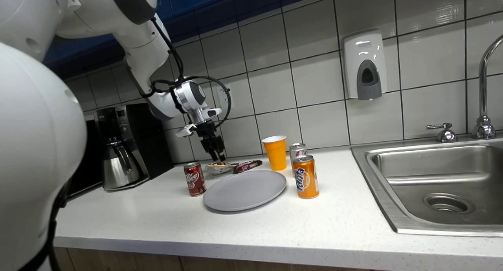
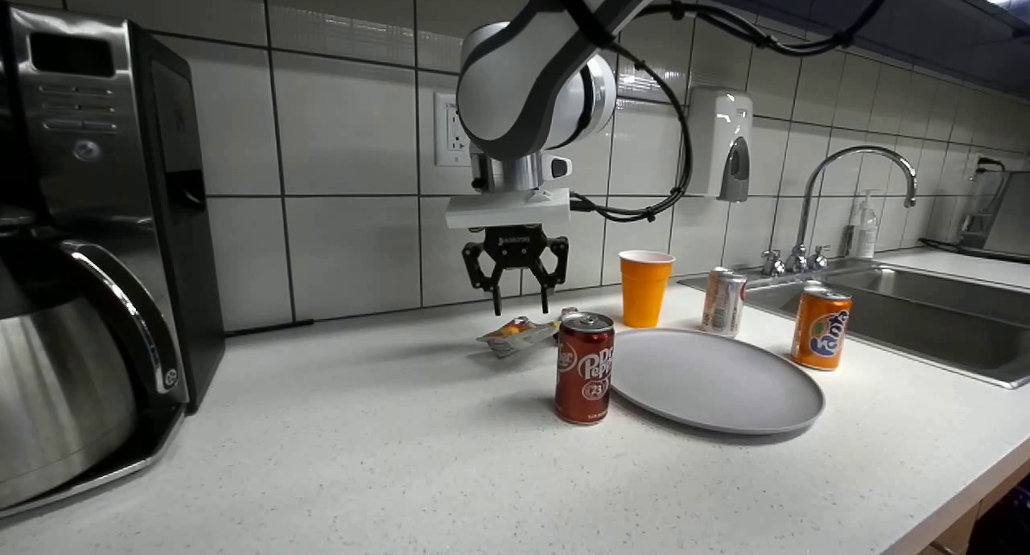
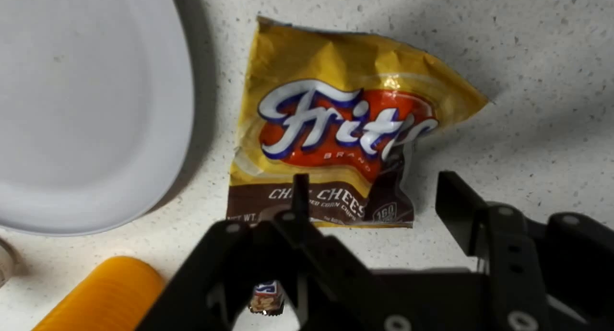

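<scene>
One bag [image 3: 336,124], squarish with no clear long axis, lies on the tabletop [image 2: 338,434] left of the plate [image 2: 716,386], toward its far side, just below the end effector [image 2: 521,312], which hangs empty, jaws well parted.

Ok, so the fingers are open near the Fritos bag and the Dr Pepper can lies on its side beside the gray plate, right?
Not quite: the Dr Pepper can isn't on its side; both exterior views show it upright beside the gray plate. The fingers are open near the Fritos bag.
</scene>
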Motion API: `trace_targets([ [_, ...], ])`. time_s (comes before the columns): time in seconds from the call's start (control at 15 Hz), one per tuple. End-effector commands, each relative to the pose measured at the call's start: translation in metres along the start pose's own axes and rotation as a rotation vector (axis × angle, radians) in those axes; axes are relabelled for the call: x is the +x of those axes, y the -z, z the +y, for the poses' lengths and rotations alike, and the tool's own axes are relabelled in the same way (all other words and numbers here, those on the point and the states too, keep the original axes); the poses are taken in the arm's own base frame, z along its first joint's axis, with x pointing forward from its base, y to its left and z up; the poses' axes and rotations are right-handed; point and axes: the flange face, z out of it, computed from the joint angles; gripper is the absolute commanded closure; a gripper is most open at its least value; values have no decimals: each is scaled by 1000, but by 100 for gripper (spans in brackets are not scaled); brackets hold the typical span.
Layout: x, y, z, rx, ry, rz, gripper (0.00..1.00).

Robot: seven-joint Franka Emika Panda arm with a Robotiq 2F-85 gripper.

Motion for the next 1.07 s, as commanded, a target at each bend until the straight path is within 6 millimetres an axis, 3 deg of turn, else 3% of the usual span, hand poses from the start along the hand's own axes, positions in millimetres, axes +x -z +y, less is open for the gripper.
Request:
trace_targets([
  [0.0,7,15,0,-10,17,15,1],
  [0.6,5,52,18,31,12,40,0],
  [1.0,-8,61,29,33,59,16,0],
])
